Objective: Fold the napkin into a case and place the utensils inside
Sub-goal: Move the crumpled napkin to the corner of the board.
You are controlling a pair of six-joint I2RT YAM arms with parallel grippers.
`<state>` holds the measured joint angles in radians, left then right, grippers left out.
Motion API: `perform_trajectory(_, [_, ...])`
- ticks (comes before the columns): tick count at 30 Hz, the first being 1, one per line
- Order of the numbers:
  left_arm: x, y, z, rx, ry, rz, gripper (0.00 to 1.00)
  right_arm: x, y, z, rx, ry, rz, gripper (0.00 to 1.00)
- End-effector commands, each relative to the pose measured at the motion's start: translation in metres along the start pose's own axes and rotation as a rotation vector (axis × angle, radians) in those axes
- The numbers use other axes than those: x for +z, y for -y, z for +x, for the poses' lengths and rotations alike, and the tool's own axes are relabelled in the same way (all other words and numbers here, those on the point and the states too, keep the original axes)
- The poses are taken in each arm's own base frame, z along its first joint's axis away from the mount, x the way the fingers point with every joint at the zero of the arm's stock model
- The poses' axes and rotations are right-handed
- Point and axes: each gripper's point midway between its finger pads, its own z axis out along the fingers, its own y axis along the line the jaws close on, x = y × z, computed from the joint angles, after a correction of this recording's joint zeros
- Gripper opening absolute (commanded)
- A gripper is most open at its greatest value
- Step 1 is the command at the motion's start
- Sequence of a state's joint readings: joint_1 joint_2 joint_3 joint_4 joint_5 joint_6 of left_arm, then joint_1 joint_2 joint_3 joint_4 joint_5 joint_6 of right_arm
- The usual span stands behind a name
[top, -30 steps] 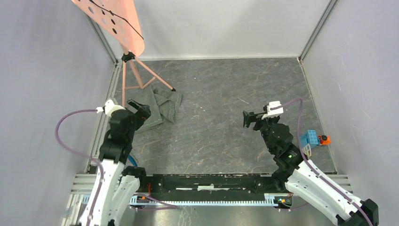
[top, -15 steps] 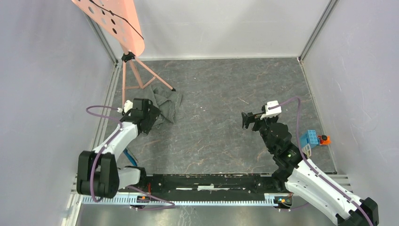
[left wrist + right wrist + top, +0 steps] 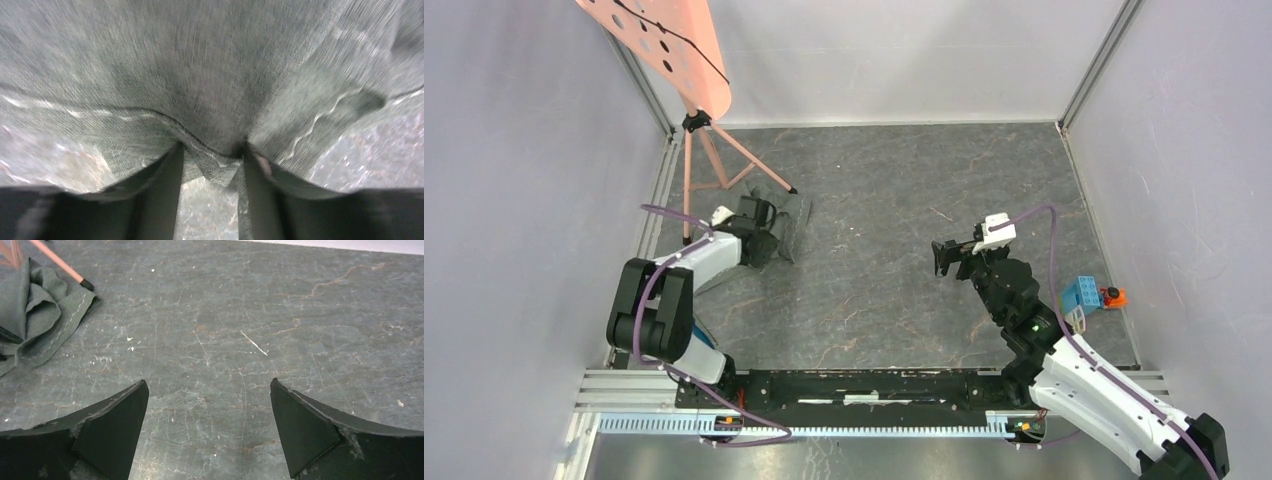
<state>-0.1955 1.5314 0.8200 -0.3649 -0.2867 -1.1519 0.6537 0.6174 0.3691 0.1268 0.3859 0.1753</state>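
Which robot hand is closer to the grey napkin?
Left. The left gripper is right on the napkin, a bit of its hem between the fingers. The right gripper hangs open far off to the napkin's right over bare floor.

Left hand [image 3: 762, 222] low, nearly closed — right hand [image 3: 945, 256] wide apart.

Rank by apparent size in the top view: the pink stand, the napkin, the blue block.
1. pink stand, largest, though it sits nearer the camera.
2. napkin, partly hidden under the left hand.
3. blue block, smallest.
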Motion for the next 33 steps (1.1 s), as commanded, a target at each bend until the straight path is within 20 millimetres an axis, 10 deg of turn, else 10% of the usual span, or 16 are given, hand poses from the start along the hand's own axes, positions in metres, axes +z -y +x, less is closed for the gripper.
perform_trajectory(1, [-0.005, 0.003, 0.040, -0.004, -0.025, 0.050, 0.44, 0.005, -0.011, 0.000, 0.024, -0.011, -0.040, 0.98])
perform_trajectory(16, [-0.147, 0.054, 0.274, 0.665, -0.437, 0.762, 0.07, 0.010, -0.010, 0.041, 0.010, -0.204, -0.008, 0.98])
perform_trajectory(33, [-0.174, -0.005, 0.220, 0.646, -0.351, 0.881, 0.02, 0.020, -0.124, 0.120, -0.096, -0.527, -0.498, 0.93])
